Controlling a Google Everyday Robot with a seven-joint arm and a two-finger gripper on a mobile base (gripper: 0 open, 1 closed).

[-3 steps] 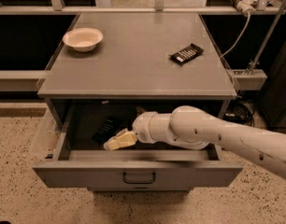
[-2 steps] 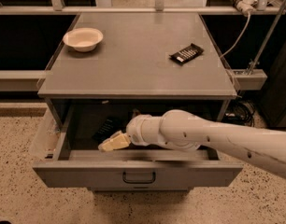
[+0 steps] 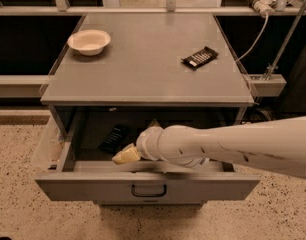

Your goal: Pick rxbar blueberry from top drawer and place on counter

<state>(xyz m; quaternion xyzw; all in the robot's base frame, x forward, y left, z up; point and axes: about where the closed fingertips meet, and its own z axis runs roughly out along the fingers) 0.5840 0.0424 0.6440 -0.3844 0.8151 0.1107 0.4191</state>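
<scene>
- The pale gripper (image 3: 125, 155) sits low inside the open top drawer (image 3: 83, 186), centre-left of the frame; whether it is parted or closed cannot be told.
- The rxbar blueberry (image 3: 114, 138) lies flat on the dark drawer floor, just above and left of the gripper tip, not visibly touching it.
- The white arm (image 3: 233, 146) reaches in from the right edge.
- Above, the counter (image 3: 143, 76) carries a white bowl (image 3: 89, 40) at upper left and a black bar (image 3: 200, 57) at upper right.
</scene>
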